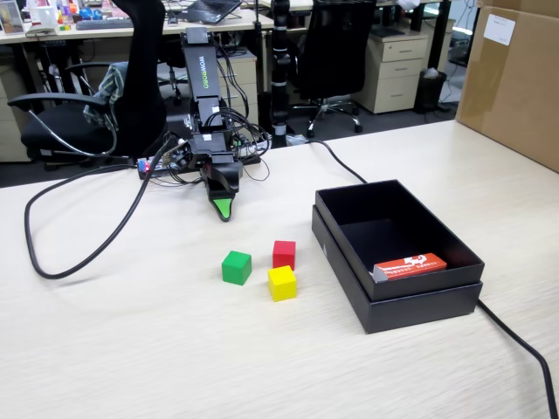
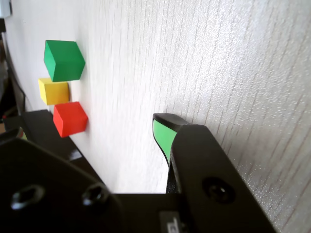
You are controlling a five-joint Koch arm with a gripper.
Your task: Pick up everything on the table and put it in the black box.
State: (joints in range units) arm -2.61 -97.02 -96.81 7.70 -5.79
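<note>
The Koch arm sits folded low at the table's (image 1: 131, 349) far side, its gripper (image 1: 224, 208) tipped down onto the bare wood, probably a rest pose before any reach. Only one green-padded tip shows in either view, so whether the jaws are spread or pressed together cannot be told. The three matte, sharp-edged cubes cluster just left of the black box (image 1: 419, 305) in the fixed view: green cube (image 1: 236, 267), red cube (image 1: 284, 254), and yellow cube (image 1: 281, 283) in front of the red. A red-orange packet (image 1: 410, 266) lies inside the box.
</note>
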